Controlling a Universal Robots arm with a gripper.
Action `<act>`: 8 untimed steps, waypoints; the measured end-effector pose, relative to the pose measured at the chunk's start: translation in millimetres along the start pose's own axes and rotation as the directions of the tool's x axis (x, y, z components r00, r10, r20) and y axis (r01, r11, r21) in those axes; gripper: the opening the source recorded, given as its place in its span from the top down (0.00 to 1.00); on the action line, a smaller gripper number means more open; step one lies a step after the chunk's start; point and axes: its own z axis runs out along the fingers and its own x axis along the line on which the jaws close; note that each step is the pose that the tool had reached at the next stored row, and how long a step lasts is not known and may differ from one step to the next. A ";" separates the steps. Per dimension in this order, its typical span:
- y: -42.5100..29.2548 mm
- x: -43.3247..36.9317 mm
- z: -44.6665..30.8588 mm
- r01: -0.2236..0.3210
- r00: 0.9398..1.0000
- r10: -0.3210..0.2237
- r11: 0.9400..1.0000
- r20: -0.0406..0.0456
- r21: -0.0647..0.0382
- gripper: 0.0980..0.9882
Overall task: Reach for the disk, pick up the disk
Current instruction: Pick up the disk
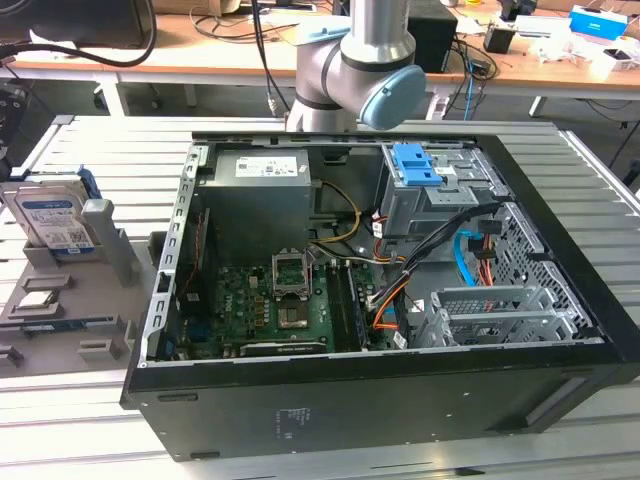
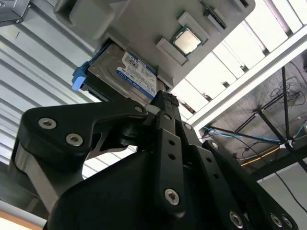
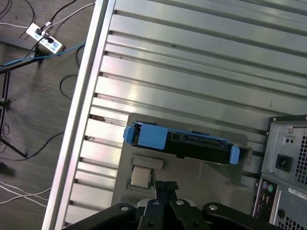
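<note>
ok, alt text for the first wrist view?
The disk, blue-railed, stands on edge in a grey holder on a slatted metal table; the gripper is near it but not holding it. A square processor chip lies in the holder, and a computer case stands beside it.

No print reads out here: the disk shows a white-and-blue barcode label in the second wrist view, the power supply carries a pale sticker, the black case bears faint white markings, all too small to make out.
</note>
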 end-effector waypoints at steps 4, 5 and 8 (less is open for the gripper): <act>0.0 0.0 0.0 0.034 0.999 -0.034 0.999 -0.001 0.000 0.99; 0.0 0.0 0.0 0.038 0.999 -0.038 0.999 -0.001 0.000 0.99; 0.0 0.0 0.0 0.057 0.998 -0.057 0.998 -0.002 0.000 0.99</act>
